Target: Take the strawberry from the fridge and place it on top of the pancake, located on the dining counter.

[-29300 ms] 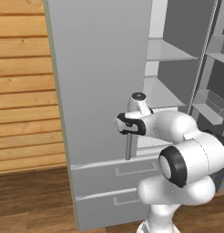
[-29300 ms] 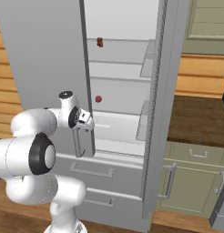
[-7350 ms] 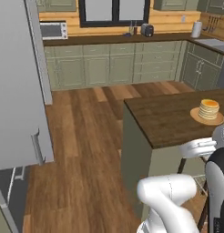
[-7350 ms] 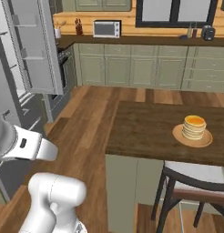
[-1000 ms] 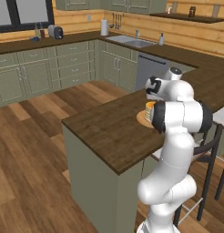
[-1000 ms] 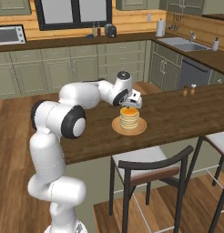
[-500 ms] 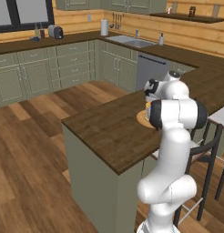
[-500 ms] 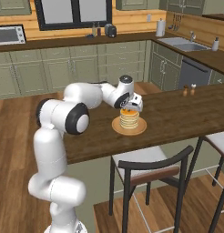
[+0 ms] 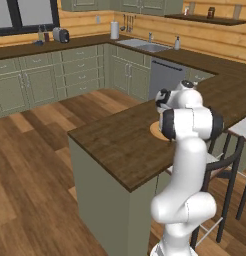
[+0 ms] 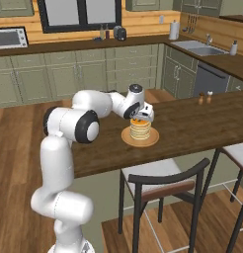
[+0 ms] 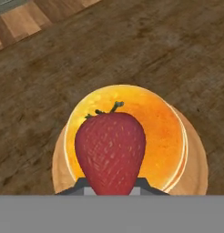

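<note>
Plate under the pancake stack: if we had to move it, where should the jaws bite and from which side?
Grip the plate by its bare rim, probably from the stool side. It lies flat on the dining counter, and the pancake covers its middle, so only the thin edge is free. Come in low and level; the gripper hangs over the stack, shut on the strawberry.

strawberry: matt, pitted | pancake: glossy | dining counter: wood, grainy

Bare worktop lies all round the pancake at frame centre; chair back stands below, apparently clear.
</note>
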